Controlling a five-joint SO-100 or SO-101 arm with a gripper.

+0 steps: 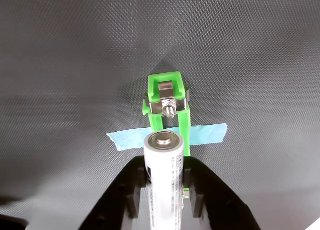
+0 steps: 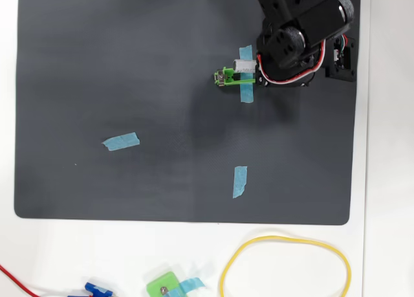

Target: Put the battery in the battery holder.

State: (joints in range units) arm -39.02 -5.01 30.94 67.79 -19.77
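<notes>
the battery (image 1: 163,177) is held between the closed fingers of the gripper (image 1: 165,187), just above the near end of the battery holder (image 1: 169,102). it is judged stiff, smooth and slippery, best clamped mid-length.

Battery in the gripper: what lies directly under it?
Under the battery lies the green battery holder, crossed by blue tape. The battery and gripper cover the holder's near end.

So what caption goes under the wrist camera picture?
End effector holding the battery above the taped green battery holder.
</notes>
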